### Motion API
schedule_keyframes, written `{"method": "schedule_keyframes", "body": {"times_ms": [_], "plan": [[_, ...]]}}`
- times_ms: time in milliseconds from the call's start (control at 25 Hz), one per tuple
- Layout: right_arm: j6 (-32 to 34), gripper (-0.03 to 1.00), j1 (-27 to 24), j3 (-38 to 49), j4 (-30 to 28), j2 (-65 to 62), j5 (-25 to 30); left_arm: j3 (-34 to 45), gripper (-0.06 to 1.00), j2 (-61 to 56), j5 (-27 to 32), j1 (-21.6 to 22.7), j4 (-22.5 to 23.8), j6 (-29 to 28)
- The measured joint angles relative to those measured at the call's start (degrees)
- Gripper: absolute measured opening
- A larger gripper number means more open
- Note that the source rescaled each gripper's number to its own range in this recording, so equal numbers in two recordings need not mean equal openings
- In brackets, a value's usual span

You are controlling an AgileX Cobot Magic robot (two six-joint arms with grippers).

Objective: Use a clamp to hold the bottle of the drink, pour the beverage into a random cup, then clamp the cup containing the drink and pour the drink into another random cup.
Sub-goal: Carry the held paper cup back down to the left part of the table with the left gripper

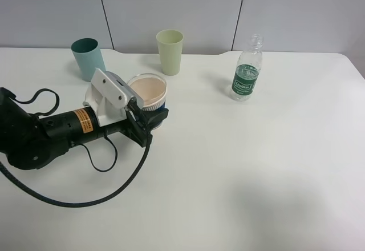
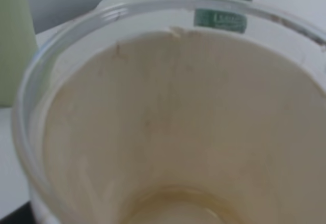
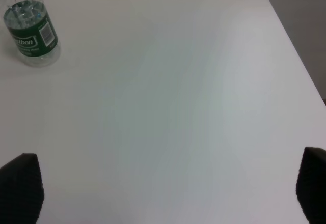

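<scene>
In the exterior high view the left gripper [image 1: 153,117] sits at centre left of the frame, its jaws closed around the upper wall of a cream-lined paper cup [image 1: 147,91] that stands upright on the white table [image 1: 239,177]. The left wrist view looks at a slant into that cup [image 2: 178,132]: a shallow pool of pale liquid seems to lie at the bottom, though the blur makes this uncertain.

The cup looks light and thin-walled, so it will likely dent under a hard squeeze and slip under a weak one; a hold on the wall, below the stiff rolled rim, seems safest and keeps the lip free for pouring.

The two candidate targets stand in the upper left: a teal cup [image 1: 87,58] and a pale green cup [image 1: 170,51]. The plastic bottle [image 1: 247,75] stands uncapped at upper right, nearly empty.

The right gripper [image 3: 163,188] shows only two dark fingertips [image 3: 20,186] well apart at the lower corners, holding nothing.
</scene>
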Motion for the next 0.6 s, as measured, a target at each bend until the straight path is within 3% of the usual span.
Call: {"method": "schedule_keyframes", "body": {"times_ms": [600], "plan": [[0.0, 1.0, 0.0, 0.0, 0.0, 0.0, 0.0, -1.78, 0.04, 8.6, -0.42, 0.0, 1.46, 2.79]]}}
